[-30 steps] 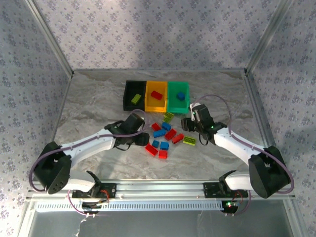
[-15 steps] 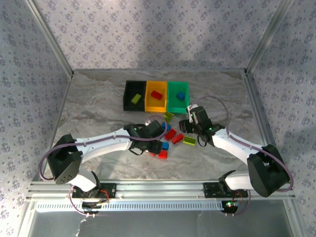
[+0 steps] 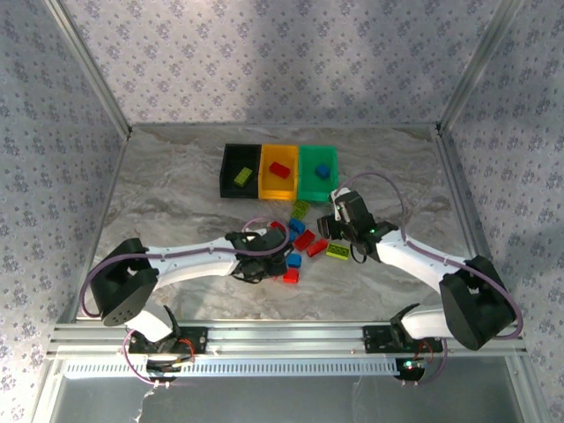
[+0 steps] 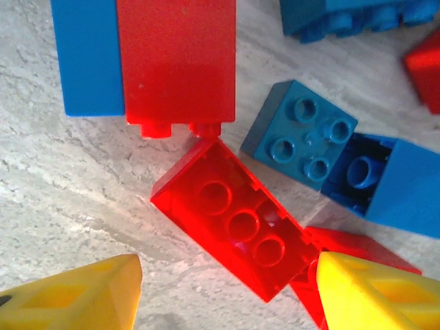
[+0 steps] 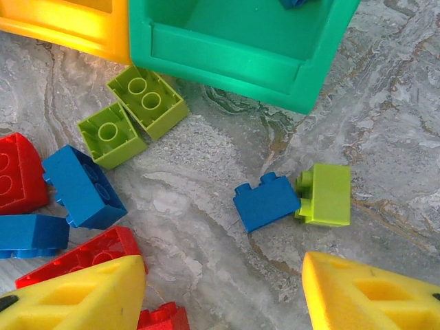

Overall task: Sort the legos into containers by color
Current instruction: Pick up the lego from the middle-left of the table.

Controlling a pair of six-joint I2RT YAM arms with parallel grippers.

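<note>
- Reaching from the near-left corner, the left arm (image 3: 185,257) is stretched low across the table (image 3: 167,194) toward its middle.
- Left gripper (image 4: 230,292): pointed down over the near side of the loose legos (image 3: 298,242). Its yellow fingertips are held apart, and an upturned red brick (image 4: 237,223) lies between them on the marble surface. No grip on it is seen.
- Upturned red brick: hollow side up, three round sockets shown, set at a slant.
- Just beyond it, a blue square brick (image 4: 299,130) with four studs is found. A second red brick (image 4: 175,62) lies on its side, flush against a blue one (image 4: 86,55).
- Right arm (image 3: 414,256): bent inward from the near-right corner, with its wrist raised at the right edge of the pile.
- Right gripper (image 5: 223,289): fingertips are spread, with bare table between them.
- Ahead of the right gripper, a small blue brick (image 5: 267,201) is seen touching a lime green brick (image 5: 324,194). Two upturned lime green bricks (image 5: 148,100) lie side by side near the bins.
- Containers (image 3: 278,192): joined in a row past the pile, toward the far side of the table.
- Black bin (image 3: 238,192): one lime green brick is held in it.
- Yellow-orange bin (image 3: 269,187): one red brick is held in it.
- Teal bin (image 3: 317,194): one blue brick is held in it.
</note>
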